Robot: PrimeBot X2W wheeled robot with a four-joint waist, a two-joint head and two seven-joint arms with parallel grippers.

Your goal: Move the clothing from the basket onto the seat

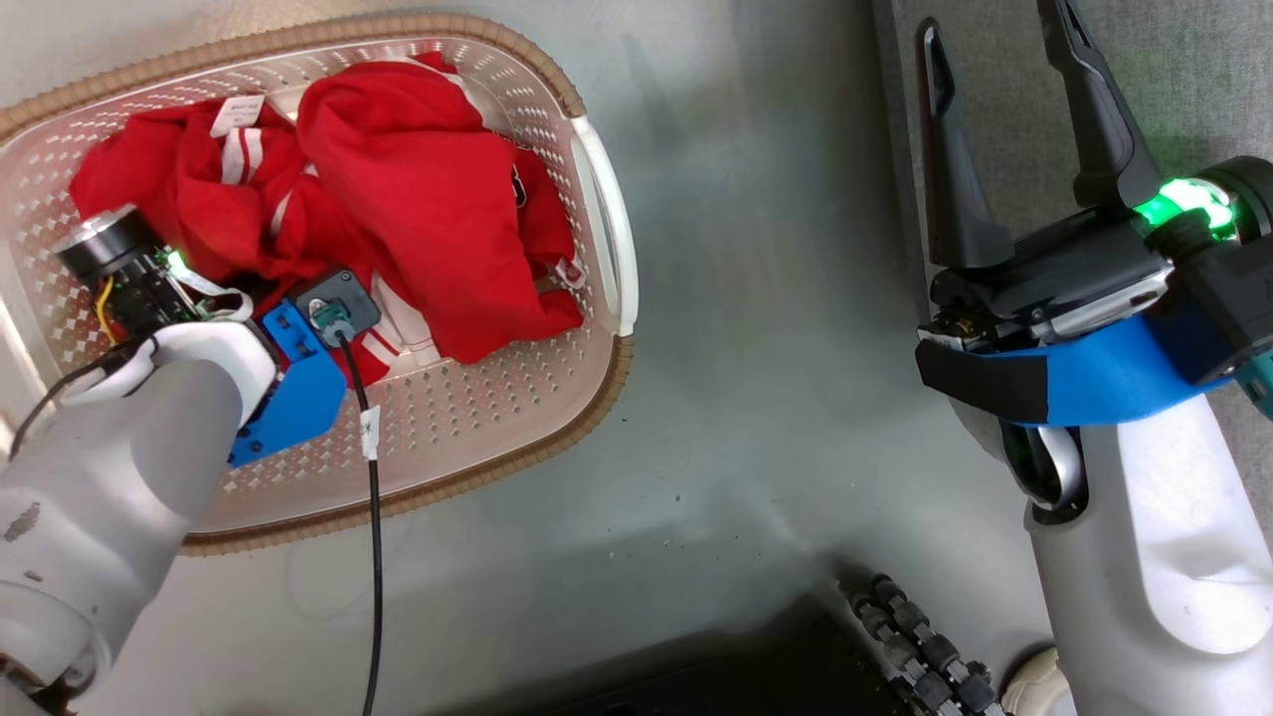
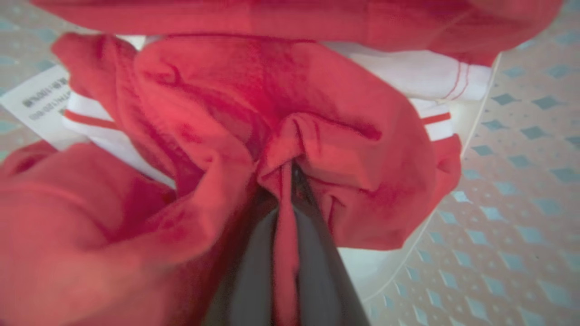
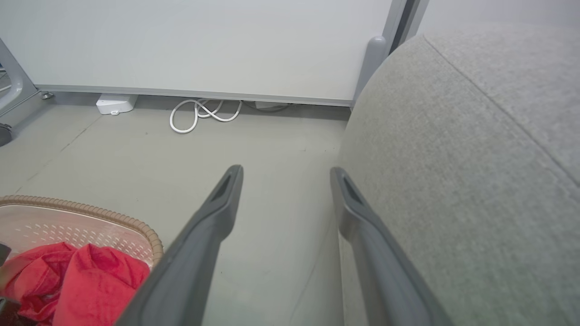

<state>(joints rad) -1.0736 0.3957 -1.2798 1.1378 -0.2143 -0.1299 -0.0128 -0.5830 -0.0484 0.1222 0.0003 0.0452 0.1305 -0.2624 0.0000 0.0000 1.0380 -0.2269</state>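
Clothing (image 1: 428,199) in the basket (image 1: 477,428) sits pinched by the downward-angled left gripper (image 2: 290,181); right gripper (image 3: 285,171) hovers wide beside the seat (image 3: 476,158).

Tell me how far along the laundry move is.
Done: the first grasp; the clothing lies in the basket. In hand: the left gripper is shut on a red fold inside it; the right gripper is open beside the seat. Left: lift, carry, release on the seat, then repeat.

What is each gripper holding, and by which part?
The left gripper pinches a bunched fold of the red clothing, inside the basket. The right gripper is open and holds nothing.
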